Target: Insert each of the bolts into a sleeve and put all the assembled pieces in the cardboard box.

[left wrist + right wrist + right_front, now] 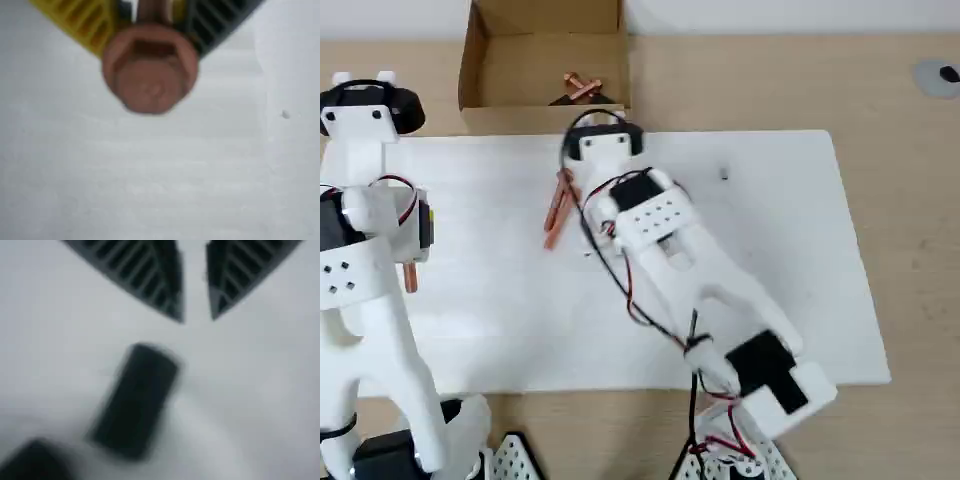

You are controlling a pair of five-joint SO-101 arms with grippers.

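**While left clamped a bolt, right sat empty over a sleeve**

Left gripper (152, 12) was closed on a copper bolt (150, 70). Shank was pinched between the yellow and black fingers, hex head showing just past the tips, above the white mat (160, 190). Right gripper (195, 315) had its fingers parted by a narrow gap, nothing between them. A black sleeve (137, 400) lay on the mat just ahead of its tips, not touching. Loose bolts (558, 205) lay beside that arm's wrist. Cardboard box (540, 60) beyond it held finished pieces (582, 88).

Handling guess: bolt is rigid, smooth metal, light, likely to pivot in a pinch. Grip the shank near the head, far end free. Sleeve looked stiff, round, prone to roll. Take it across the middle, bore ends clear.
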